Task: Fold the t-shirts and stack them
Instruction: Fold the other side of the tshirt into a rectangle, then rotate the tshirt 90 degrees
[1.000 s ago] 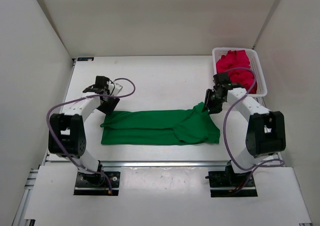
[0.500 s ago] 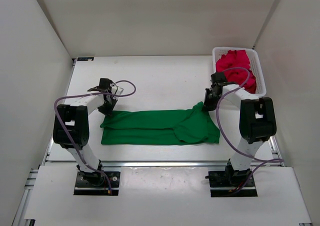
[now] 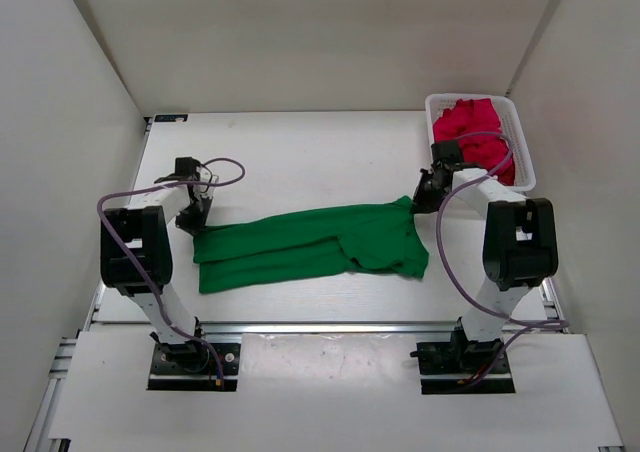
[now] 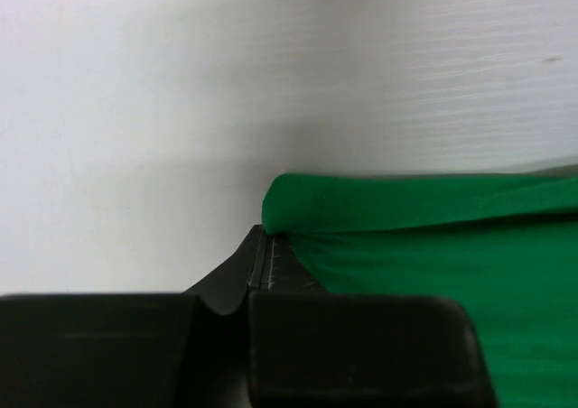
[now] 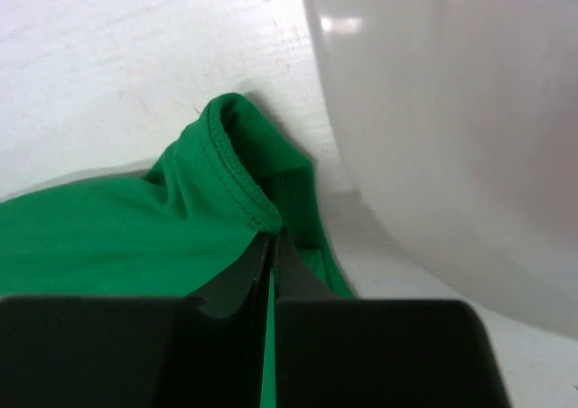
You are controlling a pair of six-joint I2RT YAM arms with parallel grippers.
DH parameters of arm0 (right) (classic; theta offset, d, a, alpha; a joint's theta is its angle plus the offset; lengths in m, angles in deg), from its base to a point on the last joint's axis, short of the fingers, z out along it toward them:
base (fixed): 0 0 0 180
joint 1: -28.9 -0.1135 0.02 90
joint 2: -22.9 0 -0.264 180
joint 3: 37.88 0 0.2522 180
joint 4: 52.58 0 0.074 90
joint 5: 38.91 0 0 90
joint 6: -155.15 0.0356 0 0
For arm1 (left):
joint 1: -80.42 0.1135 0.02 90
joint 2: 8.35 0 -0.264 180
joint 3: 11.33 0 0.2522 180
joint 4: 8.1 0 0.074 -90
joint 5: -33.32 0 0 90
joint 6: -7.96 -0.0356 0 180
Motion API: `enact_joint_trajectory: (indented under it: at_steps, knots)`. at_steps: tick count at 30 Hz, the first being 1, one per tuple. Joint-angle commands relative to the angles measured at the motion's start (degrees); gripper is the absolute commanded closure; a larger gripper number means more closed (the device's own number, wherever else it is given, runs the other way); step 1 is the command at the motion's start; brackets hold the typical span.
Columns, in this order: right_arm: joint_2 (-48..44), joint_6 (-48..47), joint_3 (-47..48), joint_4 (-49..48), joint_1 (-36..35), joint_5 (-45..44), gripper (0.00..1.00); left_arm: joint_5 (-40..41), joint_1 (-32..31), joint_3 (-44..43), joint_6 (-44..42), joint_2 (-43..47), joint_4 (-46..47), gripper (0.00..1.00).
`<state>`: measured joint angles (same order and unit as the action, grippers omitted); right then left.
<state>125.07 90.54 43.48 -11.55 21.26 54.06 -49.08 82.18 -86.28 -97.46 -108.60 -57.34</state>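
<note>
A bright green t-shirt (image 3: 310, 244) lies folded into a long strip across the middle of the table. My left gripper (image 3: 194, 223) is shut on its far left corner, and the green cloth (image 4: 406, 209) bunches at the closed tips (image 4: 264, 245). My right gripper (image 3: 417, 201) is shut on the far right corner, where a hemmed edge (image 5: 235, 169) is pinched between the fingers (image 5: 271, 245). Red t-shirts (image 3: 476, 144) lie crumpled in the white basket (image 3: 523, 152) at the back right.
The basket's white wall (image 5: 452, 128) stands close to the right of my right gripper. White enclosure walls (image 3: 70, 122) border the table on the left, back and right. The arm bases (image 3: 190, 357) sit at the near edge.
Both grippers have shut on the green shirt's far corners. The left end has been pulled slightly toward the near edge and to the left, so the strip now slants slightly across the table.
</note>
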Motion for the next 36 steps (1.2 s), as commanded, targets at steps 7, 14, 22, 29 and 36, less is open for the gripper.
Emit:
enact_joint_trajectory:
  at_steps: [7, 14, 22, 29, 36]
  knots:
    - [3.7, -2.9, 6.0, -0.9, -2.9, 3.9, 0.75, 2.5, -1.1, -0.8, 1.1, 3.2, -1.9, 0.99]
    - [-0.3, -4.5, 7.6, 2.7, -6.4, 1.7, 0.61, 3.7, 0.3, -1.5, -0.4, 4.7, -2.3, 0.83]
    - [-15.7, 1.3, -5.5, 11.9, -8.6, -4.0, 0.62, 5.8, 0.4, 1.2, -2.4, 8.7, -1.7, 0.62]
    - [-23.2, 7.0, -22.0, 9.6, -3.9, 3.0, 0.46, 6.4, 0.3, 1.6, -3.1, 8.3, -0.7, 0.52]
    - [-16.7, 7.7, -24.0, 3.0, -2.2, 6.9, 0.49, 6.1, -1.1, -1.6, -2.2, 4.8, -1.5, 0.52]
